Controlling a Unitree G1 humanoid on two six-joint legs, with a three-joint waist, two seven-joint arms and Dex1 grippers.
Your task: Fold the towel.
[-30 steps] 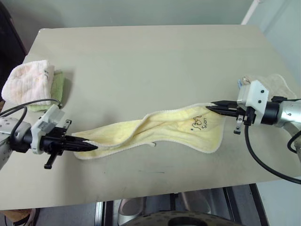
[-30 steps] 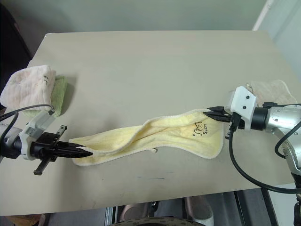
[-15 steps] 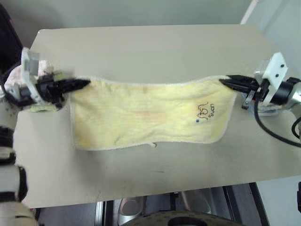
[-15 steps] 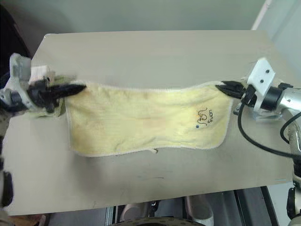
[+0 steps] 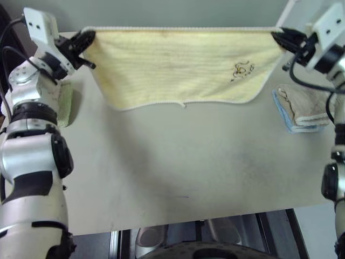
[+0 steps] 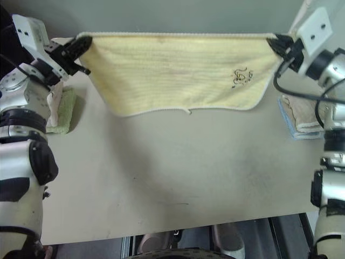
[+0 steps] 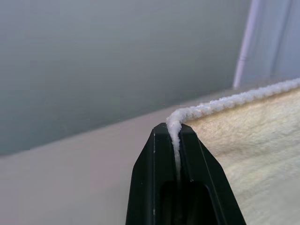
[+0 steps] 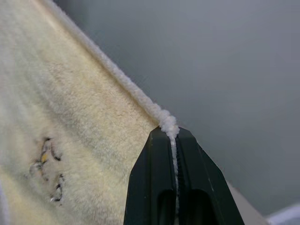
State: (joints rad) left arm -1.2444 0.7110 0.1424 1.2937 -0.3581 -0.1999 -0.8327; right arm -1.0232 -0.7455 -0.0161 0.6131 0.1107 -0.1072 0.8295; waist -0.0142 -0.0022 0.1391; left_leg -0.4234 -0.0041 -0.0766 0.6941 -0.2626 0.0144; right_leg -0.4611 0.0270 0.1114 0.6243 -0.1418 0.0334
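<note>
The pale yellow towel (image 5: 183, 65) hangs spread flat in the air above the far half of the table (image 5: 178, 162), its top edge stretched taut between both grippers. Dark handwritten marks (image 5: 241, 70) sit near its right end. My left gripper (image 5: 87, 36) is shut on the towel's upper left corner, and the whitish stitched edge (image 7: 174, 123) shows pinched between its fingers. My right gripper (image 5: 278, 36) is shut on the upper right corner, with the edge (image 8: 168, 125) clamped between the fingers. The towel's lower edge hangs free above the table.
A beige folded towel on a blue cloth (image 5: 303, 108) lies at the table's right edge, below my right arm. A green cloth (image 6: 63, 105) with a pink-white folded towel (image 6: 54, 102) lies at the left edge, partly behind my left arm. The near half of the table is bare.
Both grippers have lifted the towel off the table, up and away from me. It went from a twisted strip on the tabletop to a flat sheet hanging taut between them.
</note>
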